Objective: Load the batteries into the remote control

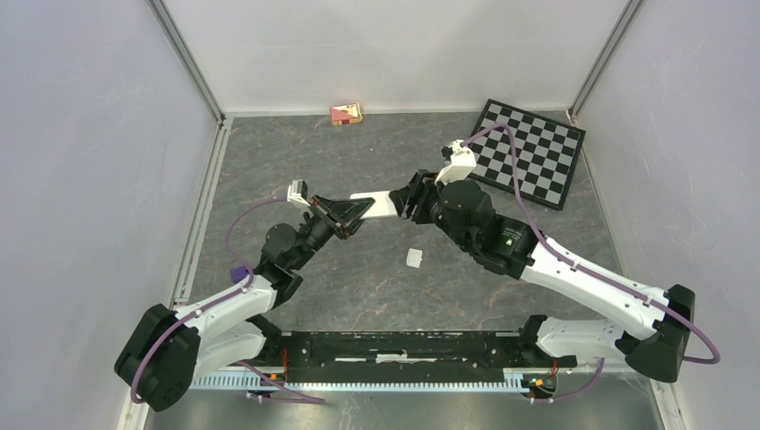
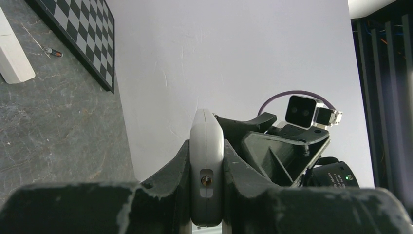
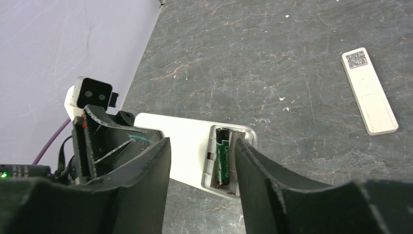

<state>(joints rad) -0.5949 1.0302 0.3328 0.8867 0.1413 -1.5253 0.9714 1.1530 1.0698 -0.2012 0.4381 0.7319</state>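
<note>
My left gripper (image 1: 345, 215) is shut on the white remote control (image 1: 375, 204), holding it above the table by its sides; in the left wrist view the remote control (image 2: 206, 131) stands edge-on between the left gripper (image 2: 206, 146) jaws. My right gripper (image 1: 408, 202) is open at the remote's far end. In the right wrist view the right gripper (image 3: 202, 146) straddles the open battery compartment without gripping. One green-and-black battery (image 3: 223, 156) lies in that compartment. Another small battery (image 2: 52, 51) lies on the table beside the chessboard.
A white battery cover (image 3: 370, 92) with a printed code lies flat on the dark table (image 1: 358, 287), seen as a small white piece (image 1: 415, 257). A chessboard (image 1: 529, 152) lies at the back right. A small red box (image 1: 346, 114) sits by the back wall.
</note>
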